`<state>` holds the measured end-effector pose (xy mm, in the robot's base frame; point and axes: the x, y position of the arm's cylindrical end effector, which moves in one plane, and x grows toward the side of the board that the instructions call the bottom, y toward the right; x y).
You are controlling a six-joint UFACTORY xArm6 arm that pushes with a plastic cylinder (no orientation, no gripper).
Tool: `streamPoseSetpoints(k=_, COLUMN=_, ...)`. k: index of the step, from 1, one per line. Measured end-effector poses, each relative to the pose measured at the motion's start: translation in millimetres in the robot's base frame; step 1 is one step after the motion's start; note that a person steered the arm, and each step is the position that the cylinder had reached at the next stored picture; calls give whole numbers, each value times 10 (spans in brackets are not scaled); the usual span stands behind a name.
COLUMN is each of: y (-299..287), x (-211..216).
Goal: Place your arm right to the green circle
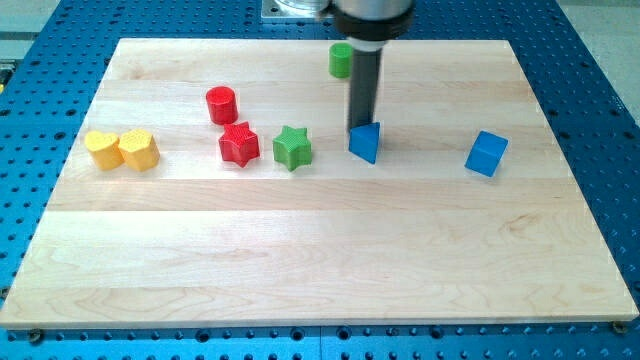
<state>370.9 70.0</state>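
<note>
The green circle (pixel 340 60) stands near the view's top, partly hidden on its right by my rod. My tip (pixel 360 127) is below and slightly right of the green circle, just above the blue triangle (pixel 366 142) and close to touching it. The rod rises from there to the arm's dark body at the view's top.
A green star (pixel 292 147), a red star (pixel 239 143) and a red cylinder (pixel 221 104) lie left of the tip. Two yellow blocks (pixel 122 149) sit at the far left. A blue cube (pixel 486 153) lies at the right. The wooden board (pixel 320 260) ends at a blue perforated table.
</note>
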Motion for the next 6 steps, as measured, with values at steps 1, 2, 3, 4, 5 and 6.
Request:
streamPoseSetpoints(k=1, y=376, x=-358)
streamPoseSetpoints(k=2, y=647, x=-834)
streamPoseSetpoints(k=3, y=741, x=-1404)
streamPoseSetpoints(k=4, y=720, x=-1738)
streamPoseSetpoints(k=5, y=441, x=-1625)
streamPoseSetpoints(k=6, y=156, x=-1272)
